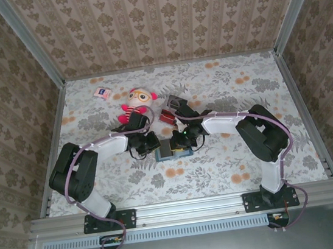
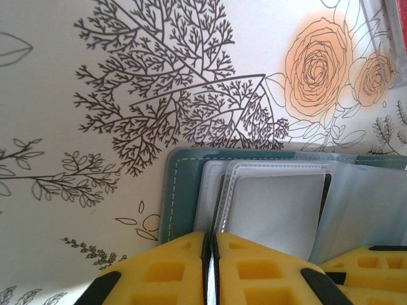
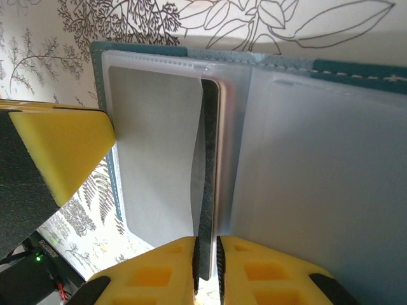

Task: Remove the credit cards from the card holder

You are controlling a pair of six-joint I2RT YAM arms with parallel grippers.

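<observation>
**The left gripper is nearly closed at the open card holder, the right one slightly open around a dark card.**

From above, the card holder lies open on the flowered table, near the middle. The left gripper is at its left side and the right gripper at its middle. A plush doll and a small red-and-dark pile lie farther back. In the left wrist view, the yellow fingers are nearly closed on the holder's edge, over its clear sleeves, with the teal border just to their left. In the right wrist view, the fingers are slightly open around the near end of the dark card. The card sits in the slot between two sleeves, mostly inside it. One finger of the left gripper touches the holder's left edge.
</observation>
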